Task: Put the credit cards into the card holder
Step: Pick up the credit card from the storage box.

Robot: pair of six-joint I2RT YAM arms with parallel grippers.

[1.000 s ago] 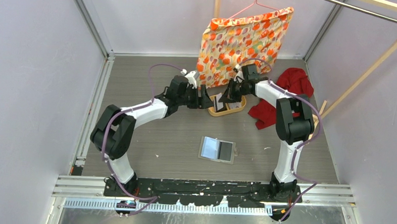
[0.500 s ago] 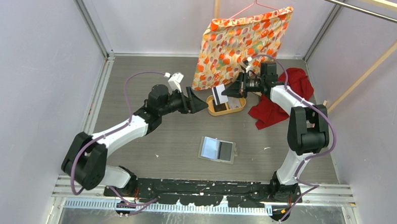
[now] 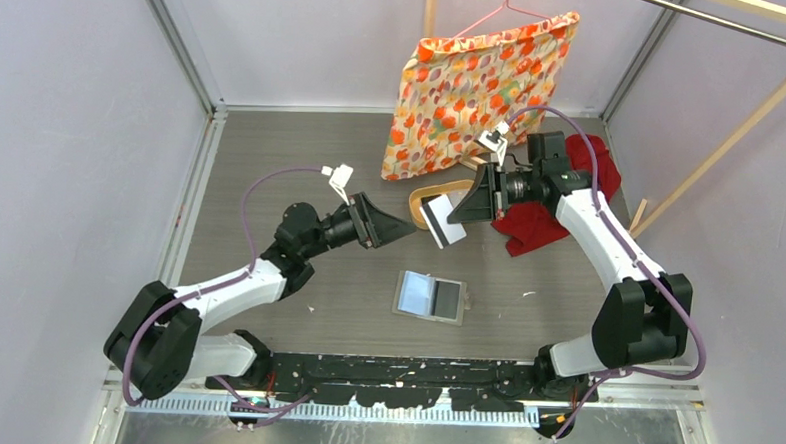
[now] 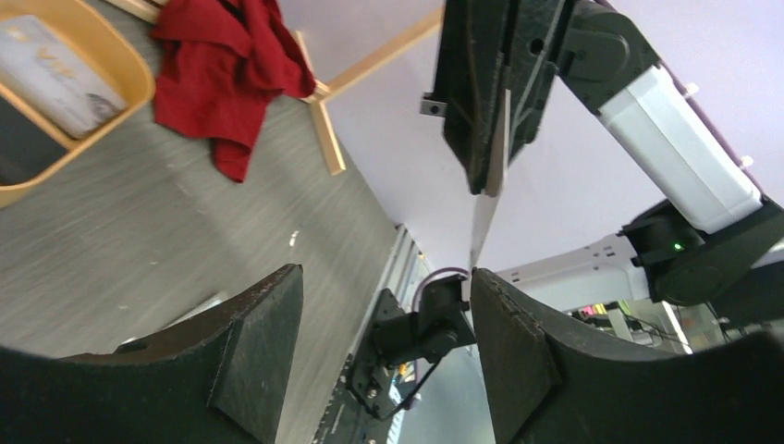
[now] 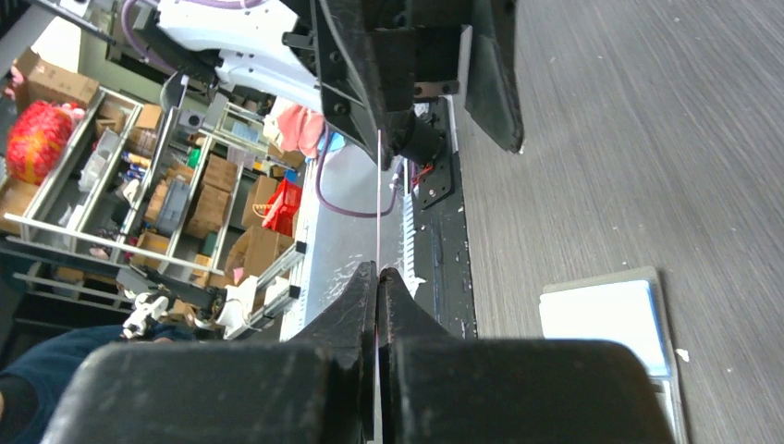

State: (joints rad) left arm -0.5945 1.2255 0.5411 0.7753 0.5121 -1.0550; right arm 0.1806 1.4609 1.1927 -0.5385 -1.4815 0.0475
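Observation:
My right gripper (image 3: 467,207) is shut on a white credit card with a black stripe (image 3: 442,224) and holds it in the air just in front of the tan tray (image 3: 425,196). In the right wrist view the held card (image 5: 379,203) shows edge-on between the closed jaws of that gripper (image 5: 378,273). My left gripper (image 3: 400,233) is open and empty, pointing at the card from the left; the card's edge (image 4: 484,217) hangs just off its right finger (image 4: 518,361). The card holder (image 3: 430,297) lies open on the floor below, also in the right wrist view (image 5: 606,324). More cards (image 4: 51,69) lie in the tray.
A flowered cloth (image 3: 480,81) hangs on a hanger at the back. A red cloth (image 3: 556,189) lies right of the tray, also in the left wrist view (image 4: 226,65). A wooden frame (image 3: 718,136) stands at the right wall.
My right gripper has lifted the card out of the tray and brought it forward. My left arm has drawn back toward the near side, its jaws still open.

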